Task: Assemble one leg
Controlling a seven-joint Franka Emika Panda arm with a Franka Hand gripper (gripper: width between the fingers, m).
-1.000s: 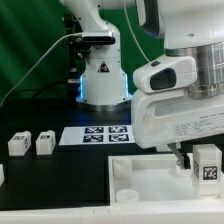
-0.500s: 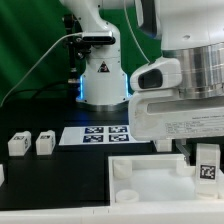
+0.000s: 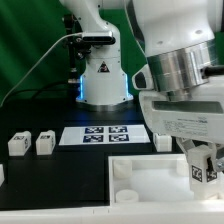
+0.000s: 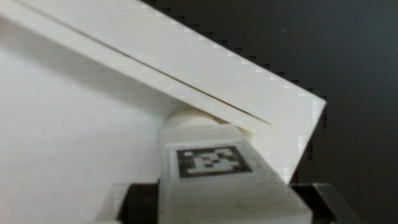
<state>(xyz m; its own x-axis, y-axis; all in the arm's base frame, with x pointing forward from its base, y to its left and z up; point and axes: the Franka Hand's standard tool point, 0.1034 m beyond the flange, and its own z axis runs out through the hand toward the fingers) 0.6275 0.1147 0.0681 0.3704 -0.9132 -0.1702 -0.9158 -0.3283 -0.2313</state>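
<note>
- Gripping the leg [image 3: 205, 170] between jaws closed against its two sides, tag facing the wrist camera, to screw it in by turning.
- Standing at a corner of the white tray [image 3: 150, 180], exterior view's right, presumably already in a socket; contact not discernible.

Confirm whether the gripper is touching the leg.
Touching. The wrist view shows the leg sitting between the two fingers of the gripper, with no gap on either side.
</note>
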